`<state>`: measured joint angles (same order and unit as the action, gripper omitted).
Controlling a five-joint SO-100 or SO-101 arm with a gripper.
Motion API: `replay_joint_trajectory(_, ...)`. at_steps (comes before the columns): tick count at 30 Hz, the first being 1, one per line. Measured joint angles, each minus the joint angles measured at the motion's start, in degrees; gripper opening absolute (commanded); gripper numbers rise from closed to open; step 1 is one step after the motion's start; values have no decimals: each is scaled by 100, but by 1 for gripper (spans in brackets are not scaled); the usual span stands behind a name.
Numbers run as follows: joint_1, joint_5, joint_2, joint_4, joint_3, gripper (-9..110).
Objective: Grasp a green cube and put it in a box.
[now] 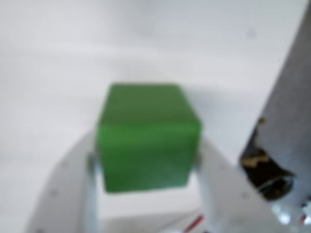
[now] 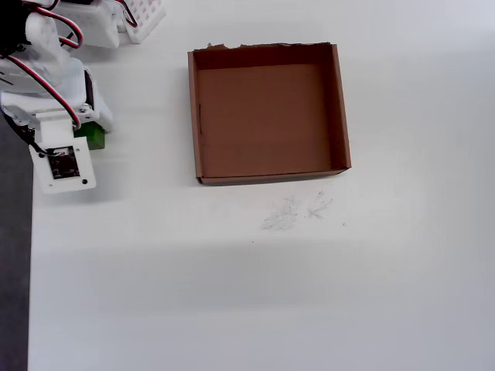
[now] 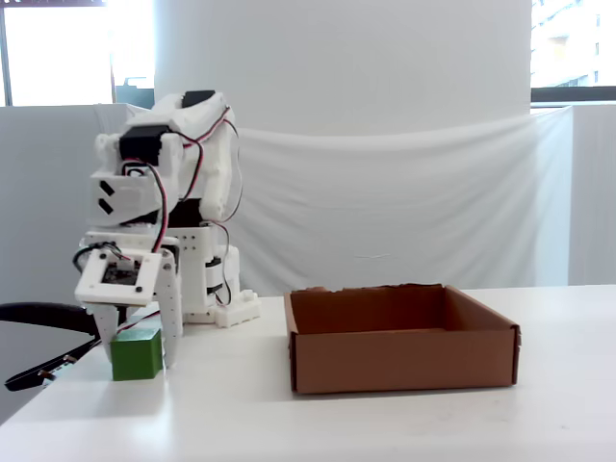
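Note:
The green cube (image 1: 148, 145) sits between my two white fingers in the wrist view, and both fingers touch its sides. In the fixed view the cube (image 3: 135, 354) rests on the white table at the left, with my gripper (image 3: 138, 346) pointing down around it. In the overhead view the cube (image 2: 93, 137) shows only as a green sliver under the gripper (image 2: 85, 133), near the table's left edge. The brown cardboard box (image 2: 192, 116) lies empty to the right of the cube, well apart from it, and also shows in the fixed view (image 3: 404, 361).
A white slotted piece at the top left is part of the arm's base. The table's left edge and a dark floor strip (image 2: 11, 247) run close to the gripper. Faint pencil marks (image 2: 298, 210) lie below the box.

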<state>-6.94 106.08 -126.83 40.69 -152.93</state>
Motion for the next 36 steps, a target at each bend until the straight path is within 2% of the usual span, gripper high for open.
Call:
replay_joint_trajectory(16, 44, 0, -229, -88, -88, 20)
replay_joint_trajectory(25, 44, 0, -229, -132, -88, 14)
replay_joint_trajectory(36, 79, -62, -229, -185, -88, 13)
